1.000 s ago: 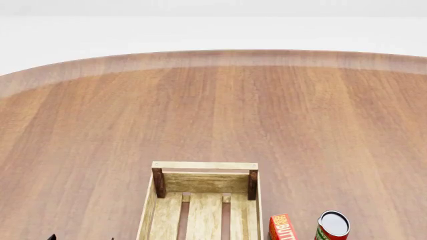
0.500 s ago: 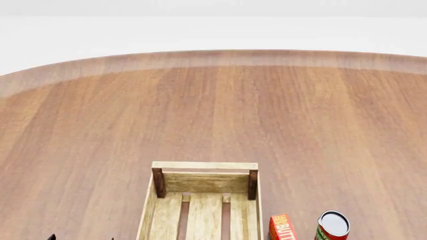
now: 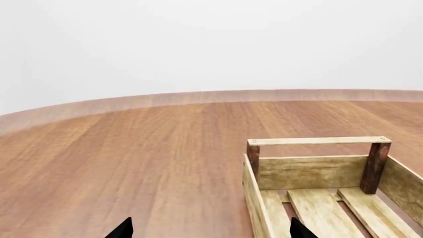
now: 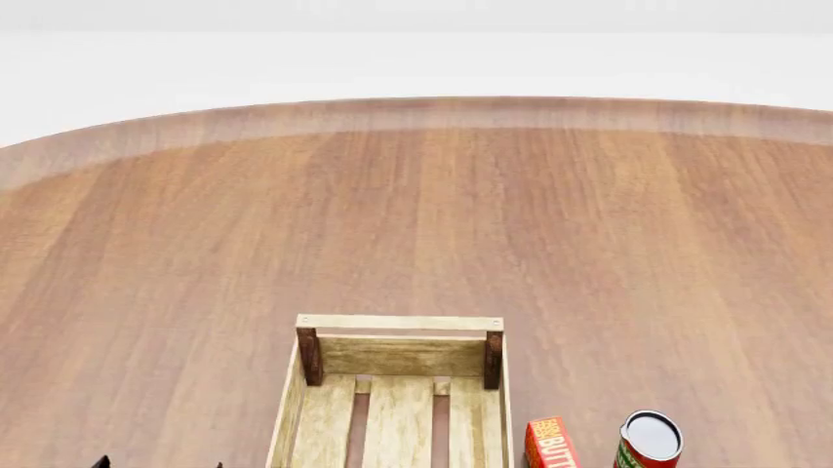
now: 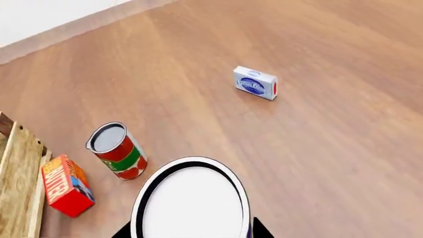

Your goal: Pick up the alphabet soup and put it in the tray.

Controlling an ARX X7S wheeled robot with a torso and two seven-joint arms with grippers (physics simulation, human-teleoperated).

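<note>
Fingers (image 5: 254, 229) flank alphabet soup (image 5: 191, 203) top | tray (image 5: 17, 163) beside

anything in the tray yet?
No. The head view shows only bare slats in the visible far part of the tray; the butter box and red-and-green can stand outside it.

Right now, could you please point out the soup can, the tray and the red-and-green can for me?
soup can (image 5: 191, 203), right wrist view, on its white flat top.
tray (image 4: 398, 323), head view, on its far top rail.
red-and-green can (image 5: 124, 157), right wrist view, on its side label.
</note>
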